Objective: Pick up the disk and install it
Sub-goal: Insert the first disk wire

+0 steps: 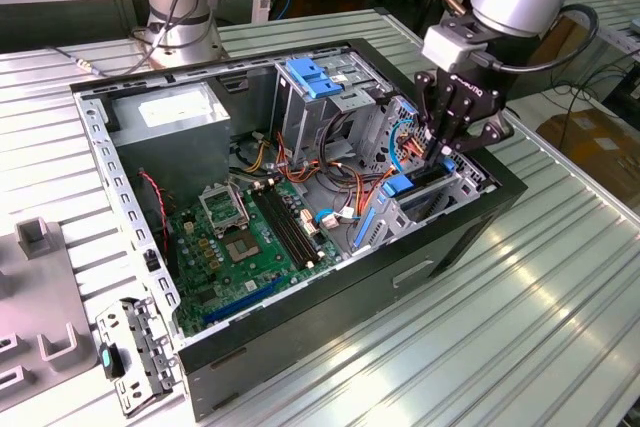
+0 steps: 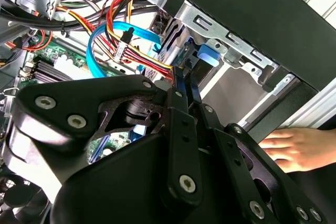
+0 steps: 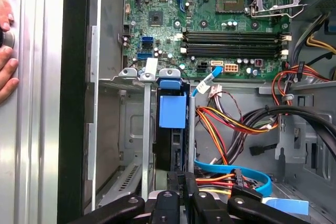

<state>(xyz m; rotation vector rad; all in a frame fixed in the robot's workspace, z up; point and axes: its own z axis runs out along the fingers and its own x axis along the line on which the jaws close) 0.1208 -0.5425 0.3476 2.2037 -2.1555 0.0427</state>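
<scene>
Black hand (image 1: 447, 140): hanging over the drive cage (image 1: 425, 197) at the case's front corner, fingers (image 2: 181, 103) pinched nearly together on the disk's upper edge.
Disk (image 3: 171, 129): sitting upright in the cage slot, blue rail end showing on top, mostly sunk in.
Case (image 1: 330, 332): lying open on the ribbed desk (image 1: 520, 327).
Motherboard (image 3: 220, 24): lying beyond the cage.
Person's hand (image 2: 294, 148): at the ribbed desk, clear of the case.

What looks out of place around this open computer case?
A hand is at the desk, clear of the case and away from the claw, which is down in the drive cage. Inside, loose cables sprawl across the bay.
</scene>
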